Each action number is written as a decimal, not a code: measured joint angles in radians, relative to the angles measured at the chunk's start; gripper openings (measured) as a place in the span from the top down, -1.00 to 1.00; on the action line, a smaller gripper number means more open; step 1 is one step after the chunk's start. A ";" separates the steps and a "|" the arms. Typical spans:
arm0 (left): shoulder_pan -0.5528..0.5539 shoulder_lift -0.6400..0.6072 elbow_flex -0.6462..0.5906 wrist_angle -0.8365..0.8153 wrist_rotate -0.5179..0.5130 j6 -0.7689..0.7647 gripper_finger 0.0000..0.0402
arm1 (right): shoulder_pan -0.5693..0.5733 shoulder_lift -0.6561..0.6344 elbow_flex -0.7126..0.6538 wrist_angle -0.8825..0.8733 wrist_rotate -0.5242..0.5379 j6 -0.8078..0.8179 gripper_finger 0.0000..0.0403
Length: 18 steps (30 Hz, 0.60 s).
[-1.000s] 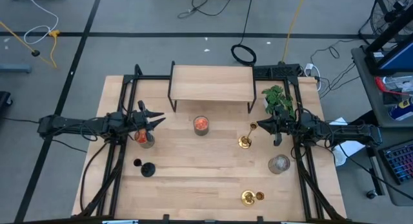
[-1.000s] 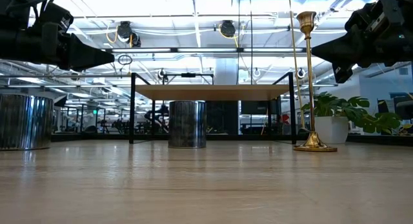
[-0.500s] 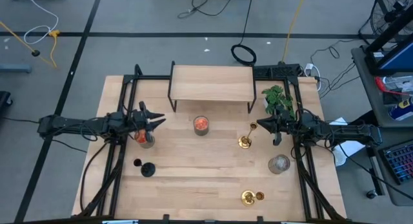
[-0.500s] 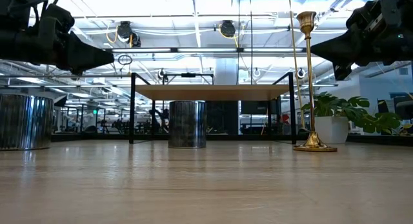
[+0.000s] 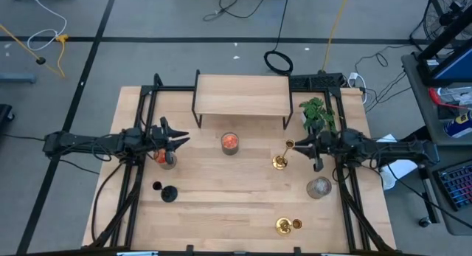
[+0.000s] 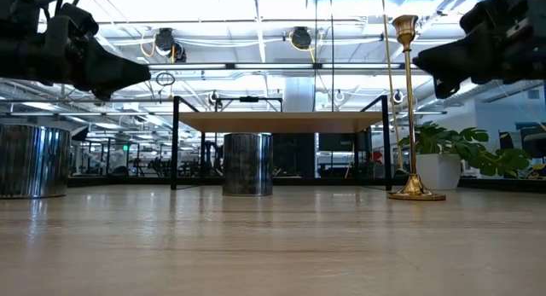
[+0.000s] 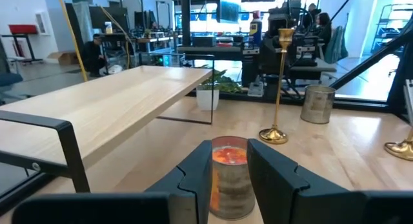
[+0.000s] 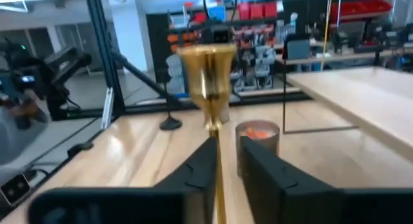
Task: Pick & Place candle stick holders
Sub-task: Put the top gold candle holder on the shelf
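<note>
Tall gold holder upright — second gold, black apart.

No readable text, labels, brands, numbers or signs anywhere on the table, the holders, the arms or the room behind in any view.

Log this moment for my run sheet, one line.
right gripper: open, at upright gold candle stick holder | left gripper: open, waiting | nothing held

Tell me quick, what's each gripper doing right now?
Left gripper: open, empty, over the table's left side.
Right gripper: open, its fingers just short of the gold holder, not gripping.
</note>
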State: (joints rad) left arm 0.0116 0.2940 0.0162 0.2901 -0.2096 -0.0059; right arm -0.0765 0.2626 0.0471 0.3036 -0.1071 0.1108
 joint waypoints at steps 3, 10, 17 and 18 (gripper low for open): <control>0.000 0.000 0.000 0.000 0.000 0.000 0.48 | 0.001 0.063 0.000 0.041 -0.002 0.000 0.39; 0.000 0.000 0.000 0.000 0.000 0.000 0.48 | 0.041 0.240 0.000 0.233 -0.054 0.000 0.03; 0.000 0.000 0.000 0.000 0.000 -0.003 0.48 | 0.072 0.395 0.000 0.371 -0.018 -0.017 0.02; 0.000 0.000 0.000 0.000 0.000 -0.003 0.48 | 0.072 0.411 0.000 0.392 -0.022 -0.020 0.04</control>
State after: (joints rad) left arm 0.0116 0.2942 0.0162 0.2897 -0.2096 -0.0093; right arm -0.0046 0.6737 0.0467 0.6960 -0.1291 0.0904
